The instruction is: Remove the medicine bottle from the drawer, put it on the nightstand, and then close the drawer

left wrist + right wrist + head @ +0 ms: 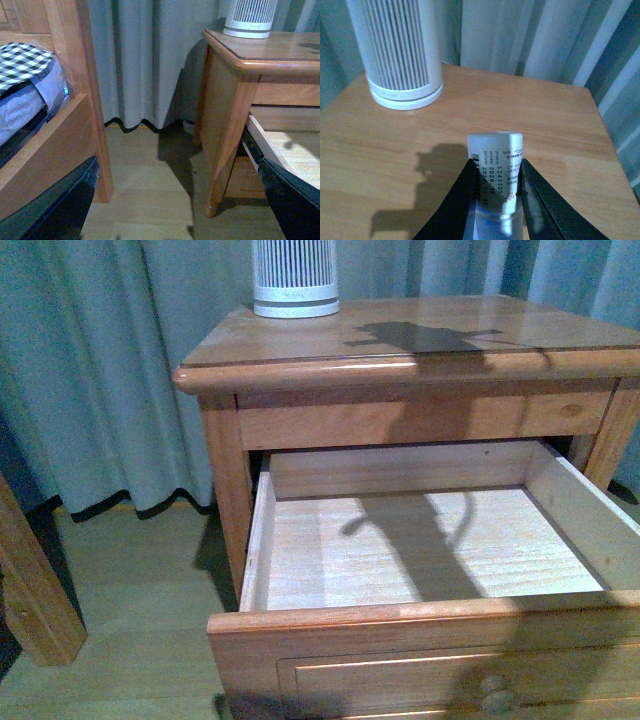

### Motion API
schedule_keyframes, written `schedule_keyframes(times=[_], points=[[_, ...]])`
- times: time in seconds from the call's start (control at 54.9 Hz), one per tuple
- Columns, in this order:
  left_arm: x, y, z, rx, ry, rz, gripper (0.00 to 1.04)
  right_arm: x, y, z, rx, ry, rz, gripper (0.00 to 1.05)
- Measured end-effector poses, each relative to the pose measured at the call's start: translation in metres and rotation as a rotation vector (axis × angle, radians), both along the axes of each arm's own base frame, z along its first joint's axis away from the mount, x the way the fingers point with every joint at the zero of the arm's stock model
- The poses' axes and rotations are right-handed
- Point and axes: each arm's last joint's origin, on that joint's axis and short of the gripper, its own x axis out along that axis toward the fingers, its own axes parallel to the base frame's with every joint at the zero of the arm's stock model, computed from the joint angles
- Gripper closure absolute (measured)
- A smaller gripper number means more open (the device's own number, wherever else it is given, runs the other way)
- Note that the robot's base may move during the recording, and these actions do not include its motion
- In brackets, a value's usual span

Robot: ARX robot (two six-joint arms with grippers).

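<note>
I count one medicine bottle (495, 147), pinched between the right gripper's (497, 167) jaws over the nightstand (400, 365) top, near its one white ribbed appliance (295, 280). One drawer (400, 618) stands pulled out of the nightstand, showing its pale wood floor (shadows cross it). My left gripper (177, 172) hangs spread wide beside the nightstand.

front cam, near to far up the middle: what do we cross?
knob → open drawer, nothing visible inside → nightstand top → ribbed white appliance at the back of the top → curtain
</note>
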Motion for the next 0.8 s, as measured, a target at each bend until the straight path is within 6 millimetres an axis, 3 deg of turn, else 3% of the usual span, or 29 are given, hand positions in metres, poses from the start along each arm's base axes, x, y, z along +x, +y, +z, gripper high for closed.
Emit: schedule_keyframes(times=[0.146,0.31,0.492,0.601,0.638,0.802], points=[[0.000,0.000,0.000,0.000,0.000,0.000,0.06,0.034,0.001,-0.026,-0.044,0.033,-0.016,0.80],[0.000,0.000,0.000,0.000,0.000,0.000,0.06,0.049,0.014,-0.045,-0.081,0.016,-0.015,0.51],[0.000,0.000,0.000,0.000,0.000,0.000,0.06,0.043,0.026,-0.039,-0.070,-0.056,0.016,0.22],[0.000,0.000,0.000,0.000,0.000,0.000,0.06,0.014,0.030,-0.029,-0.041,-0.087,0.067,0.05],[0.000,0.000,0.000,0.000,0.000,0.000,0.06,0.002,0.031,-0.024,-0.026,-0.096,0.085,0.06],[0.000,0.000,0.000,0.000,0.000,0.000,0.06,-0.097,0.030,-0.002,0.088,-0.133,0.186,0.07]])
